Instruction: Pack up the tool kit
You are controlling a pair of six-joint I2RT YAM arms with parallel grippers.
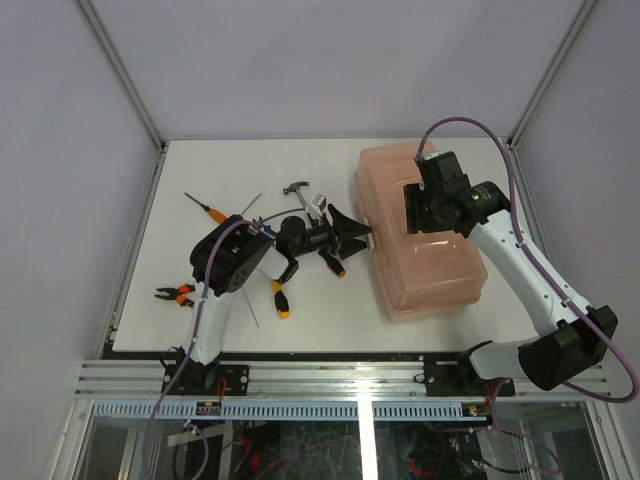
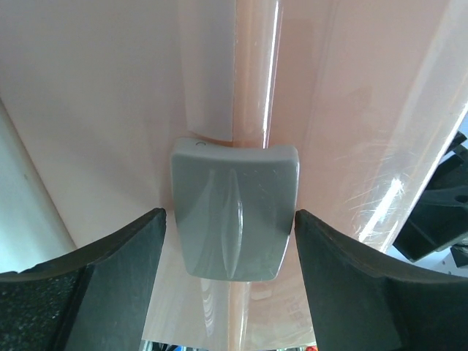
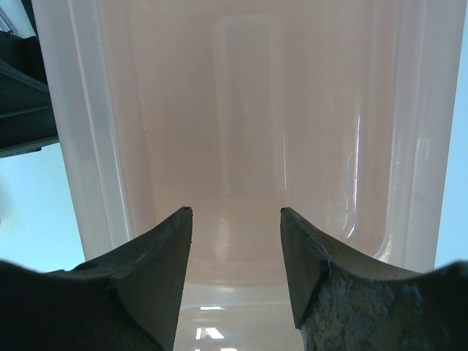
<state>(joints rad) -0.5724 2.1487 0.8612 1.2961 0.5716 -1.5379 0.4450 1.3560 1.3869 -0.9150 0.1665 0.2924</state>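
Observation:
The salmon-pink toolbox (image 1: 425,255) lies on the right of the table with its lid closed. My left gripper (image 1: 362,238) is open at the box's left side. In the left wrist view the gripper (image 2: 228,216) has a finger on each side of the grey latch (image 2: 234,212), not clamped on it. My right gripper (image 1: 418,215) is open over the lid, and the right wrist view (image 3: 235,212) shows nothing between its fingers but the pink lid (image 3: 248,110). A small hammer (image 1: 297,188), an orange screwdriver (image 1: 214,210), a yellow-black screwdriver (image 1: 281,299) and pliers (image 1: 175,293) lie on the table.
A second orange-handled tool (image 1: 335,264) lies under the left arm's wrist. The loose tools are spread over the left half of the white table (image 1: 330,325). A wall stands along each side and the back.

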